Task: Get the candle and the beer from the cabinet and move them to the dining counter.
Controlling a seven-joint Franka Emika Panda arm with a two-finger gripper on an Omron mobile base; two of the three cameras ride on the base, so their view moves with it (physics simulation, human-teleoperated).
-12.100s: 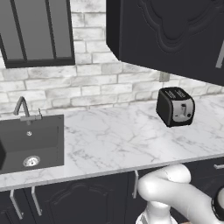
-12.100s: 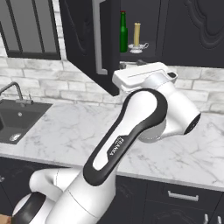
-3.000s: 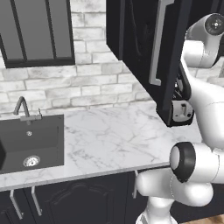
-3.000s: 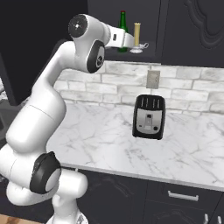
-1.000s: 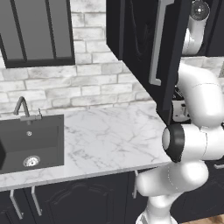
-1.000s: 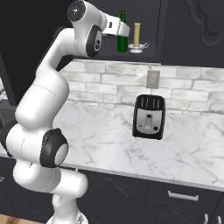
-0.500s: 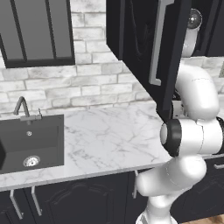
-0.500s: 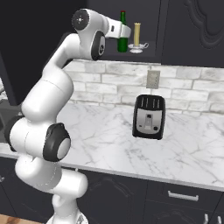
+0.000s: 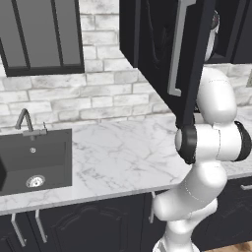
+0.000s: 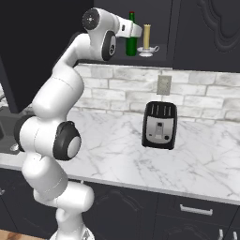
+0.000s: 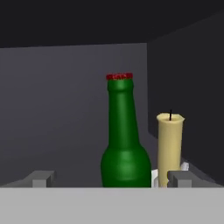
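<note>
Hand view has the gripper (image 11: 111, 180) wide open, holding nothing, lined up on the beer (image 11: 124, 140) in the cabinet (image 10: 154, 14), candle (image 11: 169, 146) just beside it. I'd ease straight in so the fingers straddle the bottle body without clipping the candle. Nothing else sits on that shelf.

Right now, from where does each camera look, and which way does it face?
Left base view: behind the arm's left, facing the sink and open cabinet door; arm at right.
Right base view: behind its right, facing toaster, beer, candle; arm at left.
Hand view: along the open pincer at beer and candle.
Right base and hand views share both.
</note>
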